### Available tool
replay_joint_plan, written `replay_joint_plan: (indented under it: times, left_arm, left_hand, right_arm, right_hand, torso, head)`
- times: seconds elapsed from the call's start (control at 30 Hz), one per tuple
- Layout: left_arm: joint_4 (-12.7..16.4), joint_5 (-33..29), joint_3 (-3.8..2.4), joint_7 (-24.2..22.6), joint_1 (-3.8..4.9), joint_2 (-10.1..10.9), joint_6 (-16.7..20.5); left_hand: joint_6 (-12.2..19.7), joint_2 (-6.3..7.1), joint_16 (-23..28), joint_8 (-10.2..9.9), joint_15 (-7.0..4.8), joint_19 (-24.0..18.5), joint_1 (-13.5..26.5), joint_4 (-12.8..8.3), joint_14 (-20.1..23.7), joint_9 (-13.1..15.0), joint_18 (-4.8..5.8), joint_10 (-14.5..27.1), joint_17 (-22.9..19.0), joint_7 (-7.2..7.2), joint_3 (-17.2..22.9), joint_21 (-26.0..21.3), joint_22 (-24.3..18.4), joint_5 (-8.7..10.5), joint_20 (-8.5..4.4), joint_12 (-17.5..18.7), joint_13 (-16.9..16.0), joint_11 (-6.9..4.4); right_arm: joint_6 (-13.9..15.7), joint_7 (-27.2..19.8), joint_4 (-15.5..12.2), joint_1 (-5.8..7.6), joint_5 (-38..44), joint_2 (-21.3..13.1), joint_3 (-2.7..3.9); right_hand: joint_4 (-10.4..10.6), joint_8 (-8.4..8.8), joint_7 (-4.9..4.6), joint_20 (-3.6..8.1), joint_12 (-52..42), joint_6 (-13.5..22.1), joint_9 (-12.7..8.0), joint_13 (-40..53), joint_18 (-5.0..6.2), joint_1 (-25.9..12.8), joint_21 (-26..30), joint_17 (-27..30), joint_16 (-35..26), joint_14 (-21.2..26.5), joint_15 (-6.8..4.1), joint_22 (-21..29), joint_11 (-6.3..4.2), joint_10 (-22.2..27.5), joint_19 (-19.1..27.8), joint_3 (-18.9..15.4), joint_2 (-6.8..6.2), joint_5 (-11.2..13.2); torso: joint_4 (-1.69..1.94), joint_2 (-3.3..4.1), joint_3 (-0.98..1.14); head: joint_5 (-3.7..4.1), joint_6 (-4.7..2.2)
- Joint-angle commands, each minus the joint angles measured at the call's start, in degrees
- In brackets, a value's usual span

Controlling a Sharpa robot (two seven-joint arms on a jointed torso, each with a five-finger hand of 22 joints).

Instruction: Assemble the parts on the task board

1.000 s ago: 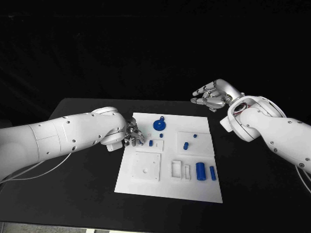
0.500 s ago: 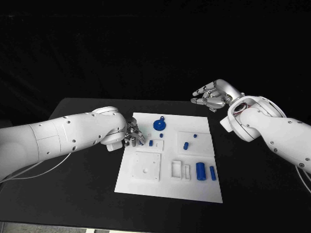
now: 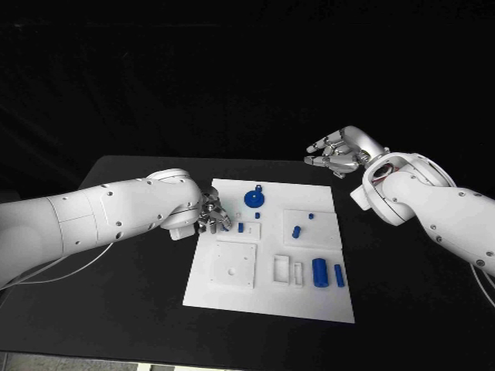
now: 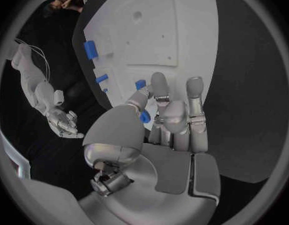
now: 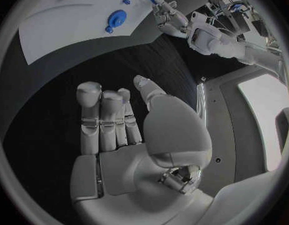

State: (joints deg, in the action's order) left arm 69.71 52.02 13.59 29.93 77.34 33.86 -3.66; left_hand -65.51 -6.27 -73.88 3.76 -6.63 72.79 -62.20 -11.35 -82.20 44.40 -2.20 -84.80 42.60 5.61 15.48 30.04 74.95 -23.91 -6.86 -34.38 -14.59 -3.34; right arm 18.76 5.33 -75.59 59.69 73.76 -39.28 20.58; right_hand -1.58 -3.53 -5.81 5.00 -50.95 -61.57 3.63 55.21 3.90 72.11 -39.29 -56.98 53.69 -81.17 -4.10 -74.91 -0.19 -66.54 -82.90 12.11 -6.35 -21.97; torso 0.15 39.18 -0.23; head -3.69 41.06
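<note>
My left hand [image 3: 211, 216] sits at the left edge of the task board [image 3: 272, 297], fingers over the board's left margin near its far half. In the left wrist view a small blue part [image 4: 145, 116] is pinched between thumb and a finger, so that hand [image 4: 163, 125] is grasping the part, just above the board surface.

My right hand [image 3: 337, 153] hangs off the board, past its far right corner, over the black table [image 3: 125, 301]. Fingers loosely straight and close together, thumb apart, palm bare in the right wrist view [image 5: 129, 130]: released, holding nothing, well apart from every part.

On the board: blue round disc [image 3: 253, 199] near the far edge, beyond my left hand's fingertips; small blue peg [image 3: 241, 228] just board-inward of the left hand; blue oblong piece [image 3: 295, 231] near the middle; two blue cylinders [image 3: 319, 271] side by side near the right edge, toward the near end. White square block [image 3: 234, 264] on the near left part, close to the left hand's fingers, well clear of the right hand.
</note>
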Motion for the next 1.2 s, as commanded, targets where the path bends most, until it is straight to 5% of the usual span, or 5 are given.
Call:
replay_joint_plan:
  times: [0.03, 1.2]
  left_arm:
    - [0.06, 0.47, 0.24, 0.45, -0.36, -0.15, -2.16]
    - [-0.93, 1.44, 0.24, 1.93, -0.49, -0.46, -5.02]
  left_hand:
    - [-8.14, 0.16, 0.32, 0.38, -0.08, 0.12, -0.59, -0.36, 0.13, 0.04, -0.74, -2.05, -0.05, -6.63, 0.05, -0.37, 0.99, -0.14, 0.22, 0.18, -0.06, -0.97]
    - [-8.11, 0.17, 0.38, 0.31, -0.10, 0.08, -0.62, -0.25, 0.15, -0.29, -0.72, -2.05, -0.14, -6.60, 0.10, -0.46, 1.00, 0.09, 0.20, 0.30, -0.24, -0.95]
  right_arm:
    - [-0.67, -0.24, -0.05, -0.04, 0.06, 0.05, 0.02]
    - [-0.64, -0.27, 0.09, -0.06, 0.06, 0.03, 0.02]
  right_hand:
    - [0.40, -0.02, -0.11, -0.04, -0.08, 0.42, -0.03, -0.02, 0.80, -0.30, 0.15, 0.05, -0.22, 0.19, 0.15, -4.67, 0.02, 0.24, -0.11, -0.06, -0.42, -0.21]
    - [0.40, -0.02, -0.11, -0.04, -0.08, 0.42, -0.03, -0.02, 0.80, -0.30, 0.15, 0.05, -0.22, 0.19, 0.15, -4.67, 0.02, 0.24, -0.11, -0.06, -0.42, -0.21]
  torso:
    - [0.03, 0.01, -0.06]
    - [0.01, 0.01, -0.03]
  head:
    - [0.00, 0.06]
    - [-0.10, 0.26]
